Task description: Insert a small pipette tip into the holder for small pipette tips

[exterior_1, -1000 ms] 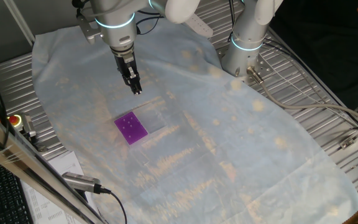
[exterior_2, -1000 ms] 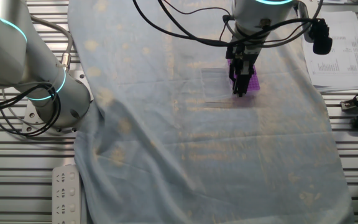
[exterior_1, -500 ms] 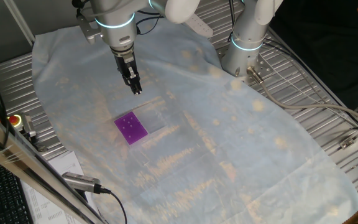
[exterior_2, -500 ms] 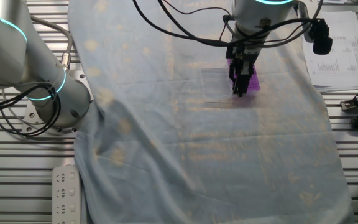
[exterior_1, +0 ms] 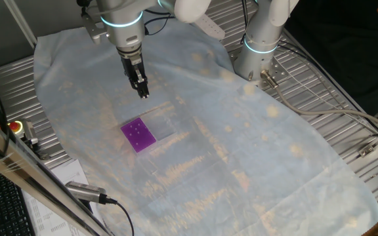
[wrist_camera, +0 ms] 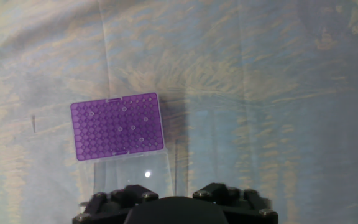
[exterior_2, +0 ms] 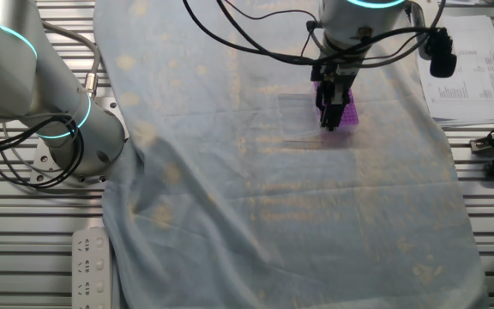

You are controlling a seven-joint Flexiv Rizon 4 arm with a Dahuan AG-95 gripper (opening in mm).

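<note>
Pincer [exterior_1: 144, 94] hangs above the tabletop, fingers pointing down, short of the holder for small pipette tips [exterior_1: 138, 135]. From the fixed views the fingers look close together, but whether they grip a tip cannot be told; the hand view shows only the dark base of the pincer along its lower edge, not the fingertips. In the other fixed view the pincer [exterior_2: 331, 123] overlaps the holder [exterior_2: 346, 113], which hides most of it.

The purple holder [wrist_camera: 117, 126] lies flat on the pale cloth [exterior_1: 241, 151] that covers the tabletop, left of centre in the hand view. A clear plastic sheet or lid [wrist_camera: 132, 177] lies right beside it. Several pale dots scattered over its grid may be tips already seated, though they are too small to tell for sure.

As a judgement, the insertion is not yet done: the pincer is apart from the holder and must line up over a free hole and come down.

No brand, label or readable writing shows on the holder or pincer; the printed papers [exterior_2: 466, 73] at the edge are too small to read.
</note>
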